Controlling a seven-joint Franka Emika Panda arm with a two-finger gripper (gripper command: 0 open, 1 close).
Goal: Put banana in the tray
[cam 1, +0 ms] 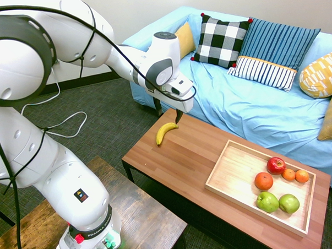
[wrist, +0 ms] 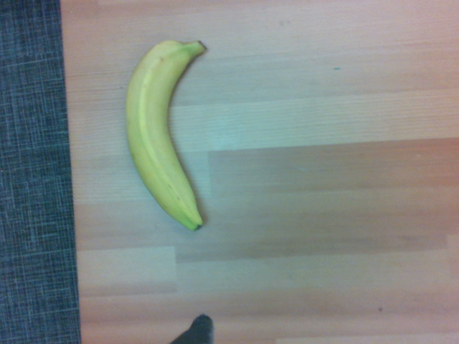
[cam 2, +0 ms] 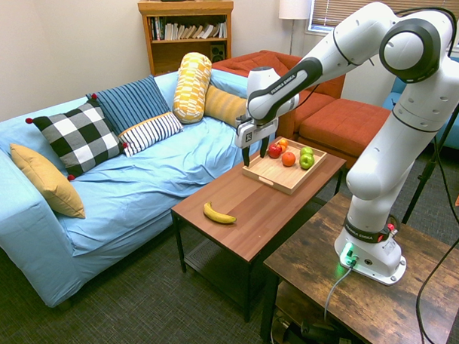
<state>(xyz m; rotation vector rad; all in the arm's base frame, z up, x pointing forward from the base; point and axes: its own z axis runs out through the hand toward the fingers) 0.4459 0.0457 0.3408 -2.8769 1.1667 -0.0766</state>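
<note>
On the reddish-brown wooden surface (cam 1: 184,157), a low rectangular coffee table on dark legs, a small curved yellow banana (cam 1: 165,132) lies alone near one short end, close to the edge that faces the dark grey carpet (cam 1: 105,121). At the far end of that surface sits the shallow rectangular tray of light wood (cam 1: 234,174) with low raised edges; the banana is well apart from it. Gathered at one end of the tray are a red apple (cam 1: 276,165), a large orange (cam 1: 263,181), two small oranges (cam 1: 295,175) and two green apples (cam 1: 277,202).

Above the banana's end of the surface hangs the white arm's hand (cam 1: 168,114), pointing straight down, its dark fingers spread apart and holding nothing, clear of the fruit. The wrist view looks down on the banana (wrist: 161,132) lying flat on the wood grain, with a strip of carpet along one side.

Behind the surface runs a sofa under a light blue cover (cam 2: 139,183), carrying a black-and-white checked cushion (cam 2: 79,136), a blue striped cushion (cam 2: 133,104), a mustard cushion (cam 2: 47,179) and a yellow patterned bolster (cam 2: 192,86). Further back stand a wooden bookshelf (cam 2: 185,34), a rust-orange couch (cam 2: 325,112) and a white floor lamp (cam 2: 293,7).
</note>
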